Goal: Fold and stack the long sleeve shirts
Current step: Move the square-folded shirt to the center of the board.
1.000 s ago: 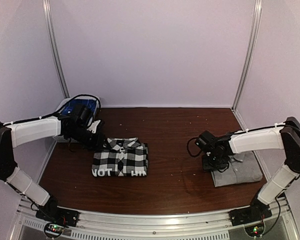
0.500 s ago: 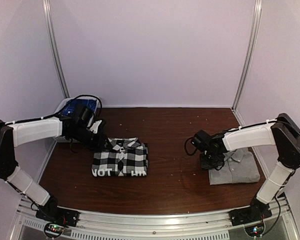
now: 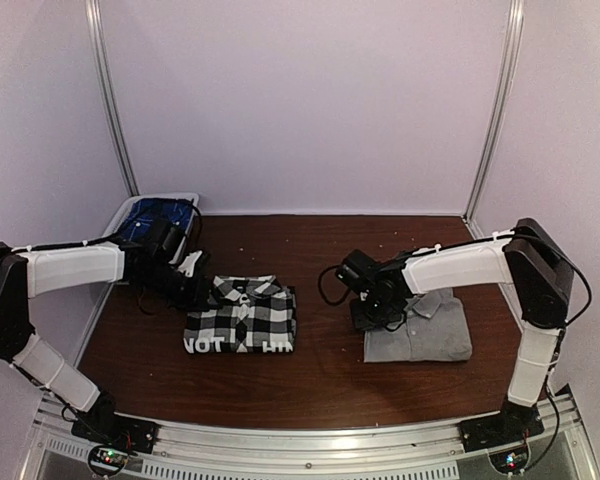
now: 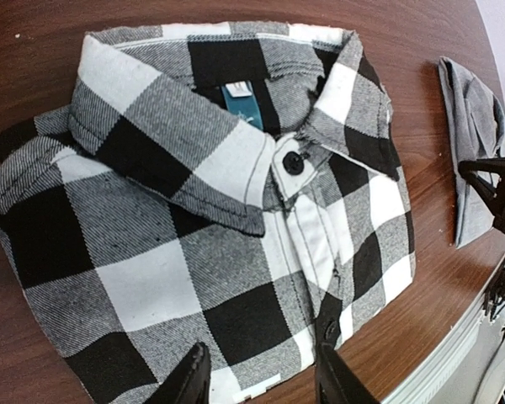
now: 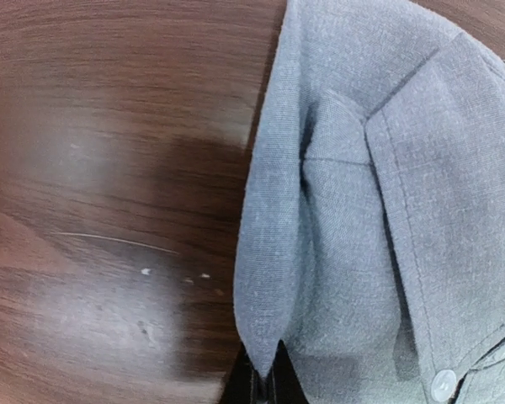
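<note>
The black-and-white checked shirt (image 3: 242,315) lies folded left of centre, collar to the back, white lettering on its front band. My left gripper (image 3: 195,285) hovers at its back left edge; in the left wrist view the shirt (image 4: 194,210) fills the frame and the gripper (image 4: 261,383) stands open with nothing between its fingers. The grey collared shirt (image 3: 425,330) lies folded right of centre. My right gripper (image 3: 370,305) is at its left edge. In the right wrist view the gripper (image 5: 269,383) is shut on a pinched fold of the grey shirt (image 5: 387,210).
A pale bin (image 3: 120,215) with blue cloth (image 3: 155,215) stands in the back left corner. Bare brown table (image 3: 330,260) separates the two shirts. Pale walls and metal posts close in the back and sides. The table's metal front rail (image 3: 310,440) runs along the near edge.
My right gripper shut on the grey shirt's edge and has dragged it left, from the right wall toward the table's centre. The left gripper shifted slightly and stays open.
</note>
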`<action>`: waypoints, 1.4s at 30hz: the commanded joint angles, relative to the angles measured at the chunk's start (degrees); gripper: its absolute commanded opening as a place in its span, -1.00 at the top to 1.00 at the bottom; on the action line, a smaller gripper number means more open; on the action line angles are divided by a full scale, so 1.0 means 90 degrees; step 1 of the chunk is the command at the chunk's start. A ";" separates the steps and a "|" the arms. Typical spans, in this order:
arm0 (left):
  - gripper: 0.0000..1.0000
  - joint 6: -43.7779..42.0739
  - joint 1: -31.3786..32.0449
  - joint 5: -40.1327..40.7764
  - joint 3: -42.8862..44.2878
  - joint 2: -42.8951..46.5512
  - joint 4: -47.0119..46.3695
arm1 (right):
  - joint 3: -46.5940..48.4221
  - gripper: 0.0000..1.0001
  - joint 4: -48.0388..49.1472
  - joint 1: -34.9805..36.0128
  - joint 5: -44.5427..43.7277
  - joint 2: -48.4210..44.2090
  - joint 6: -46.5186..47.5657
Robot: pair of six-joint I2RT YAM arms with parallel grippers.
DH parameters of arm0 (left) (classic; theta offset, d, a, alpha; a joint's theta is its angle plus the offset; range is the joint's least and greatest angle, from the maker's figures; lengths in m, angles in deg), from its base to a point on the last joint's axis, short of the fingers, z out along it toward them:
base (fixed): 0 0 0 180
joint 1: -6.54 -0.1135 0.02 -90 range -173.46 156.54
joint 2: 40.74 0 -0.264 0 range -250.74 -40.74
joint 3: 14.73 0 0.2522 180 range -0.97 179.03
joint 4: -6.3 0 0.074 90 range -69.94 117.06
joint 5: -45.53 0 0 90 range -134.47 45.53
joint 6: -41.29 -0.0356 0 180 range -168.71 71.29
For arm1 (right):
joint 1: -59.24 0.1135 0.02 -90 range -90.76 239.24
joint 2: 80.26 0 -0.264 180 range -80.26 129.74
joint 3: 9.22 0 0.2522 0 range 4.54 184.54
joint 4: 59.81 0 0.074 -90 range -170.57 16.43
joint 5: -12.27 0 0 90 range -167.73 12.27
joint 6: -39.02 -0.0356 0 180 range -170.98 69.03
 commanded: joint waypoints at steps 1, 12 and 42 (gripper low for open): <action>0.14 0.0088 0.0018 -0.0026 -0.0149 0.0260 -0.0247 | 0.0595 1.00 0.0241 0.0215 0.0381 0.0312 0.0047; 0.14 0.0130 0.0018 0.0016 -0.0325 0.0433 -0.0273 | 0.1810 1.00 0.0089 0.0627 0.0659 0.1113 0.0235; 0.20 0.0418 -0.0051 0.1196 -0.0371 0.0711 -0.0166 | 0.1753 -0.07 0.1347 0.0918 0.1648 0.0549 -0.0083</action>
